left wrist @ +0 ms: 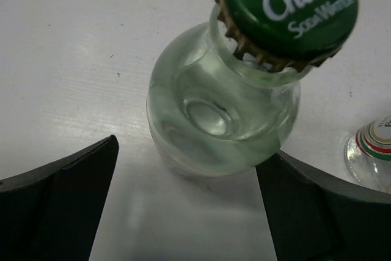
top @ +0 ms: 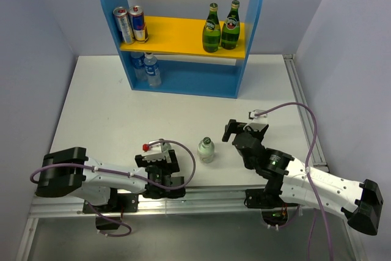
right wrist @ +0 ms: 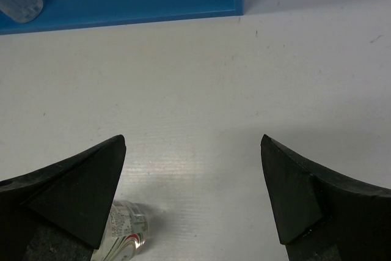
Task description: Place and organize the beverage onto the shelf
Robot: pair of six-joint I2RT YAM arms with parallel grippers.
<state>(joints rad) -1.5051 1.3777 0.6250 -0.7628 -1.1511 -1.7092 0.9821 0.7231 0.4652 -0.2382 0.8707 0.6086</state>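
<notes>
The left gripper hangs open astride a clear Chang soda-water bottle, well in front of the shelf, probably lined up to clamp it. The right gripper is open and empty, facing the shelf's blue base. A second clear bottle also stands in front of the shelf. The white counter is matte, boxed in by pale walls.
</notes>
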